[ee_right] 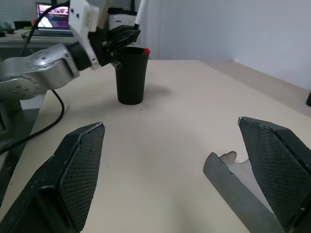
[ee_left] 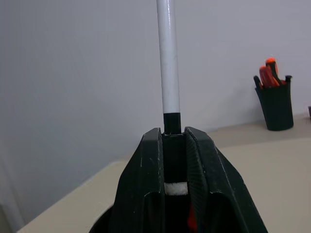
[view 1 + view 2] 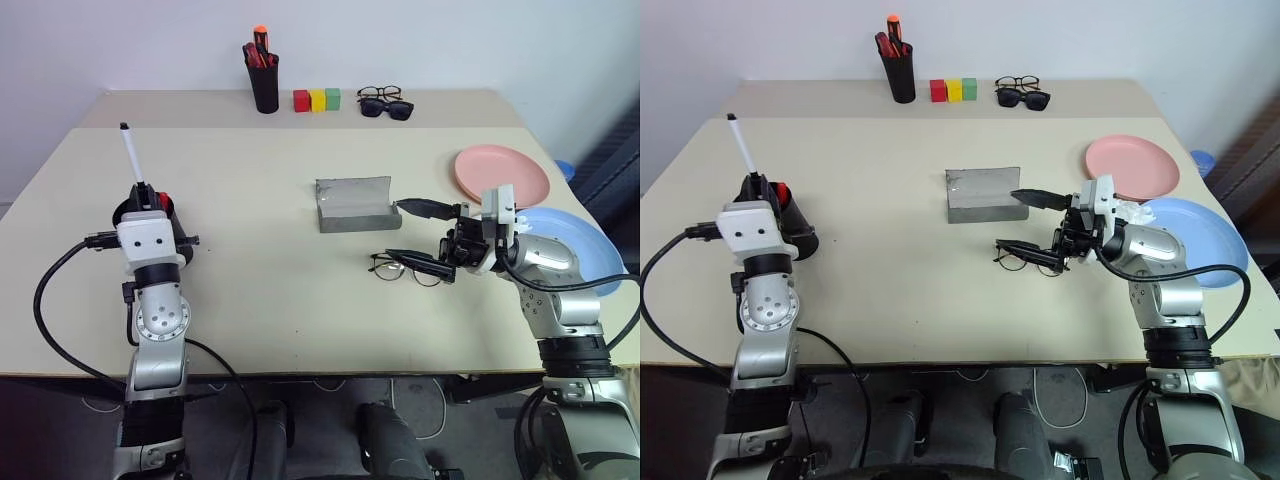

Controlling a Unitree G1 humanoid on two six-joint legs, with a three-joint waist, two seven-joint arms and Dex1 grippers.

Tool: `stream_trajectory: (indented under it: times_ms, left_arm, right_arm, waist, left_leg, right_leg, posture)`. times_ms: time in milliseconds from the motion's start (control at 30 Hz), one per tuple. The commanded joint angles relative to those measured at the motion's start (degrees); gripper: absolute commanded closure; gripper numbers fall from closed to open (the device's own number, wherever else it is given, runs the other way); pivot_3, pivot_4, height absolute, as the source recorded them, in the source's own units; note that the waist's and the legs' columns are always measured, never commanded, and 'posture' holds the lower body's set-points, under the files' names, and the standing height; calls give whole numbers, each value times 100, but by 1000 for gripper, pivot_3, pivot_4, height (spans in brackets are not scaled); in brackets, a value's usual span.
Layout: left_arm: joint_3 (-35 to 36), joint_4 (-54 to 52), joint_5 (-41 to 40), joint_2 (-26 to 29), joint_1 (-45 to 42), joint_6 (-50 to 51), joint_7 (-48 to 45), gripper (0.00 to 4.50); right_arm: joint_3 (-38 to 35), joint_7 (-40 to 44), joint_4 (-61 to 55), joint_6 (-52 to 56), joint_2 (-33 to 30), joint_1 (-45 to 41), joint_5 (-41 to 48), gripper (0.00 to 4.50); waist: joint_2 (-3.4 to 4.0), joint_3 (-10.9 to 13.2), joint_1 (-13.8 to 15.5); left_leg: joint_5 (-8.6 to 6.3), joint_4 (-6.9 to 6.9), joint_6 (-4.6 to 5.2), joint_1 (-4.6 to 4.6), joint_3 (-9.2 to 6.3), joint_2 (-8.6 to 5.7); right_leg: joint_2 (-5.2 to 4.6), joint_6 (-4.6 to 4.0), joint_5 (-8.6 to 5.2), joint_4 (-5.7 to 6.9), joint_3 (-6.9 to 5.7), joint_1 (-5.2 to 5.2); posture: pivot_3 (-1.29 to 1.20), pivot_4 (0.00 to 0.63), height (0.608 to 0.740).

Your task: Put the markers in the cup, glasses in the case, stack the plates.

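Where visible: 2 plates, 1 cup

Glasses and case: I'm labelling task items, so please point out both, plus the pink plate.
glasses [image 3: 392, 266], left eye view, left lens rim.
case [image 3: 352, 198], left eye view, inside of the open lid.
pink plate [image 3: 500, 171], left eye view, bare centre.

Silver metal arms with round jointed segments, white boxy wrist housings, looping black cables, black two-fingered left hand and right hand with textured pads.
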Motion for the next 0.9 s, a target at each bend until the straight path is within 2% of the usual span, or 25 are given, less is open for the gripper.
stream_trajectory:
  times_ms: [33,300,400,567,600,667,767,833,867,900]
  left_arm:
    - [135,-410,13,60,93,-94,-35,4026]
    - [121,-479,226,-86,262,-32,138,4026]
    - [109,-443,275,-160,301,-41,216,2957]
    - [16,-287,150,-239,293,-298,130,415]
    - [-2,-297,92,-248,284,-333,71,63]
    - [-66,-412,-71,-268,266,-280,-130,63]
    - [-482,-1009,-244,-111,134,488,-884,63]
    - [-882,-1415,-282,150,-40,1351,-1587,63]
    - [-1206,-1550,-418,518,-271,1873,-2299,63]
    - [-1471,-1576,-917,765,-591,2491,-3066,63]
  right_arm:
    - [-138,22,-14,-159,-25,-60,-2,0]
    - [-120,12,84,-235,5,-109,-33,0]
    - [-139,14,111,-261,-11,-106,-44,0]
    - [-176,-6,146,-300,-47,-83,-63,0]
    - [-180,-16,150,-307,-51,-79,-69,0]
    - [-198,-59,148,-313,-57,-63,-84,0]
    - [-261,-115,90,-284,-114,39,-81,0]
    - [-315,-172,15,-240,-169,135,-79,0]
    - [-351,-232,-44,-221,-224,220,-104,0]
    - [-390,-320,-131,-187,-295,332,-145,0]
  waist:
    - [0,0,2]
    - [0,0,7]
    - [0,0,3]
    - [0,0,7]
    - [0,0,7]
    - [0,0,7]
    - [0,0,10]
    - [0,0,33]
    - [-1,0,37]
    - [-1,0,37]
  left_leg:
    - [0,0,0,0,1,0]
    - [0,1,0,-2,1,0]
    - [0,0,0,-2,0,0]
    - [-1,0,0,-2,0,0]
    - [-1,0,0,-2,0,0]
    - [-1,0,0,-2,0,0]
    - [-1,0,0,-4,0,0]
    - [-1,3,0,-9,-1,0]
    - [-1,3,-1,-11,-2,-1]
    - [-1,5,-1,-13,-1,-1]
  right_leg:
    - [0,-1,0,-1,0,0]
    - [0,-2,-1,-3,0,0]
    - [0,-2,-1,-2,0,0]
    - [0,-3,-1,-3,0,0]
    - [0,-3,-1,-3,-1,-1]
    - [0,-3,-2,-3,-1,0]
    - [0,-4,-2,-4,-1,-1]
    - [0,-5,-3,-6,-3,-1]
    - [0,-6,-3,-8,-4,-1]
    - [0,-6,-4,-9,-4,0]
  posture:
    - [0,150,740]
    - [0,150,740]
    - [0,150,740]
    - [0,150,740]
    - [0,150,740]
    - [0,150,740]
    - [0,150,740]
    - [0,150,740]
    - [0,150,740]
    - [0,150,740]
